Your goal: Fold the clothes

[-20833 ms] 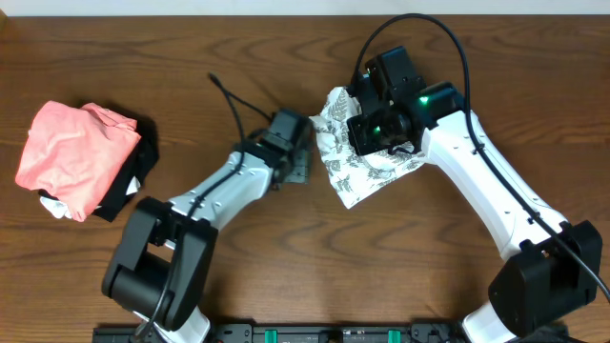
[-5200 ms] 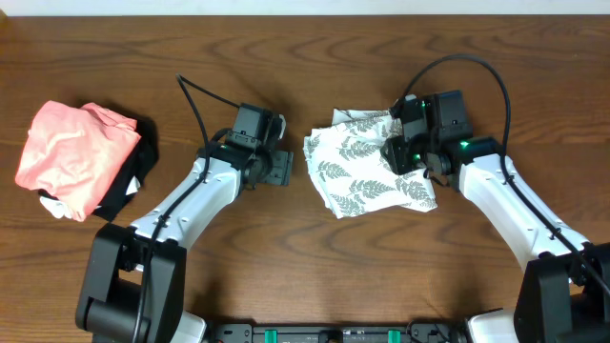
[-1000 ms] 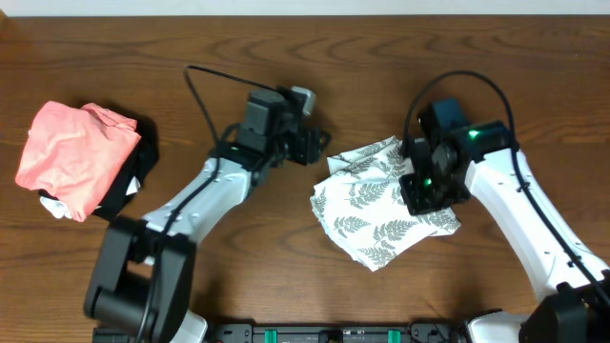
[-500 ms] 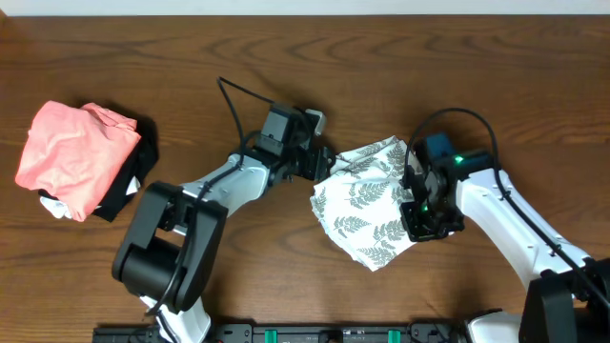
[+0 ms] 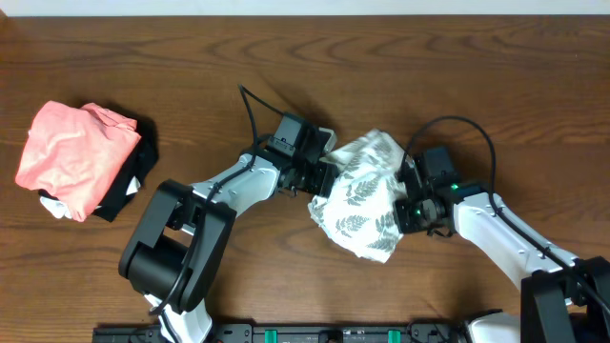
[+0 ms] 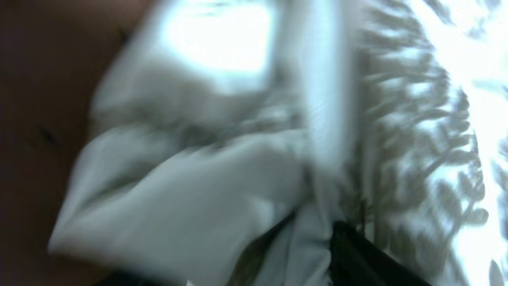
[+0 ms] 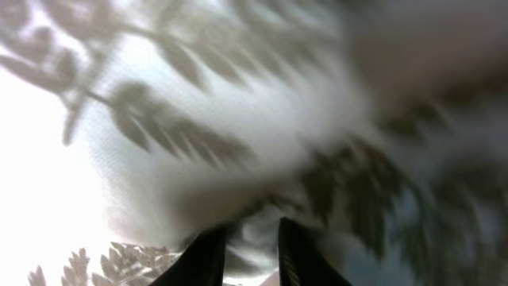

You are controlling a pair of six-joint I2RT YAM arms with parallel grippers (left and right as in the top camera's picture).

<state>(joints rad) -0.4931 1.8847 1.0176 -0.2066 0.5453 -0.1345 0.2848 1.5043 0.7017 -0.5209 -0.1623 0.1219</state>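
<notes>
The clothes (image 5: 364, 195), thin white fabric with grey fern leaves, lie bunched in a heap at the table's middle. My left gripper (image 5: 320, 178) pushes into the heap's left edge. In the left wrist view the fabric (image 6: 238, 159) fills the frame and lies between the open jaws; one dark finger (image 6: 365, 262) shows at the bottom right. My right gripper (image 5: 408, 205) sits against the heap's right edge. In the right wrist view its two dark fingers (image 7: 208, 256) stand a little apart, open, with a fold of the fern fabric (image 7: 238, 143) lying in the gap.
A salmon-pink folded garment (image 5: 74, 152) rests on a black folded cloth (image 5: 133, 176) at the far left. Black cables loop above both wrists (image 5: 253, 105). Bare wooden table (image 5: 286, 276) lies in front of the heap.
My left gripper has moved right and down into the garment's left edge. My right gripper has moved down and right, its jaws have parted a little, and the garment has bunched narrower.
</notes>
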